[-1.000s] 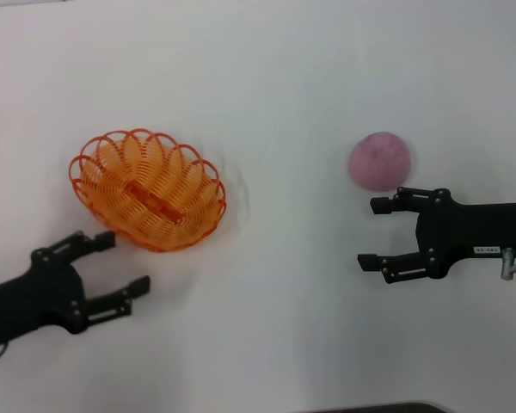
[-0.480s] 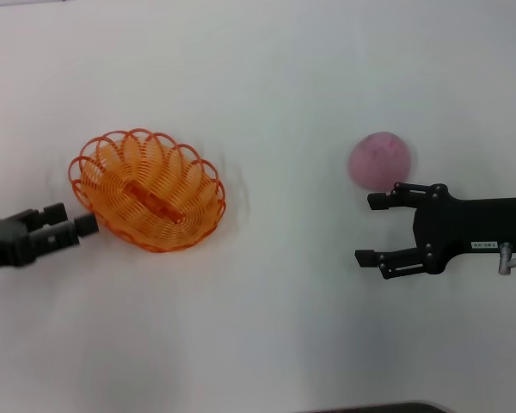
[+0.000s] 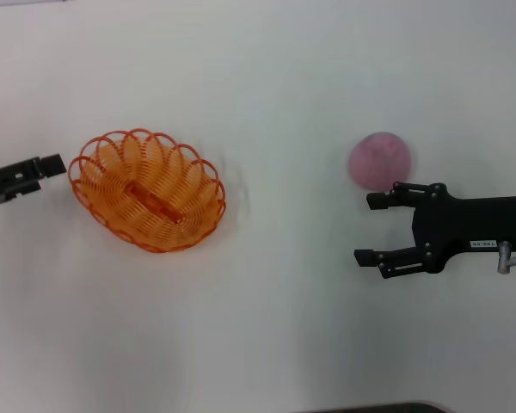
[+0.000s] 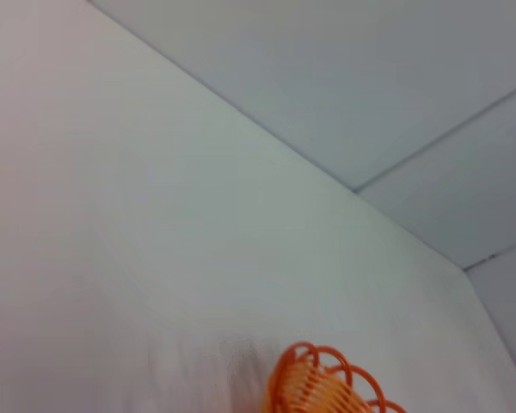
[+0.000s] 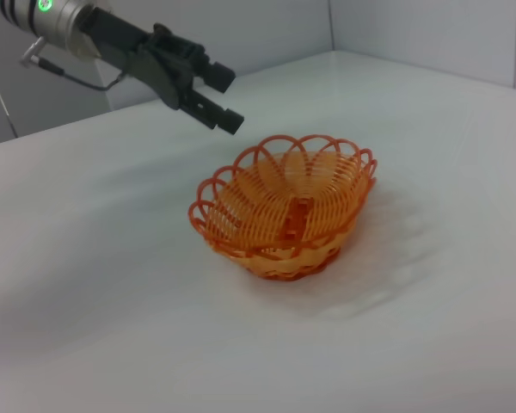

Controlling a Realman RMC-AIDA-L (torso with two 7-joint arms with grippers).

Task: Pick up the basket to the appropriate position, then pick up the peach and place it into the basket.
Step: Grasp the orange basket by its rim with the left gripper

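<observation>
The orange wire basket (image 3: 146,191) stands upright on the white table, left of centre; it also shows in the right wrist view as basket (image 5: 285,205) and, by its rim only, in the left wrist view as basket (image 4: 325,387). My left gripper (image 3: 57,165) hovers just off the basket's left end, turned on its side, fingers apart and holding nothing; from the right wrist it appears as the left gripper (image 5: 230,100) above and beside the rim. The pink peach (image 3: 380,160) lies at the right. My right gripper (image 3: 365,230) is open just on the near side of the peach, not touching it.
The white table (image 3: 267,327) stretches around both things. A wall seam and the table's far edge (image 4: 267,138) show in the left wrist view. A dark strip lies along the table's near edge (image 3: 370,408).
My left gripper has swung from the near side of the basket out to its left end and rolled onto its side. The right gripper has barely shifted. Basket and peach have not moved.
</observation>
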